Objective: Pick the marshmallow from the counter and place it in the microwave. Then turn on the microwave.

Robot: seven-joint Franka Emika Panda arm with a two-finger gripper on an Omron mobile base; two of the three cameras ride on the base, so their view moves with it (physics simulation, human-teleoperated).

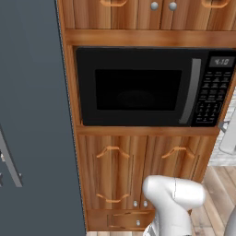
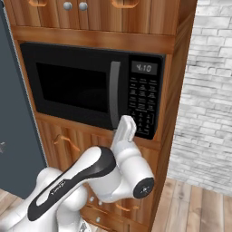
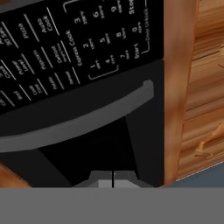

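Note:
The black microwave [image 1: 138,87] [image 2: 90,86] sits built into a wooden cabinet with its dark window door closed. Its grey vertical handle [image 2: 115,93] stands just left of the keypad [image 2: 145,102], under a lit display [image 2: 144,68]. My gripper [image 2: 127,120] is shut with nothing between its fingers and points up at the microwave's lower front, just below the handle and keypad. In the hand view the shut gripper [image 3: 113,179] is close to the handle [image 3: 78,118] and the number keys [image 3: 105,48]. The marshmallow and the counter are out of view.
Wooden cabinet doors [image 1: 115,170] with curved trim run below the microwave, and more cabinets [image 2: 74,9] sit above it. A tall dark grey panel [image 1: 32,115] stands to the left. A white brick wall [image 2: 208,90] and a wooden floor [image 2: 199,208] lie to the right.

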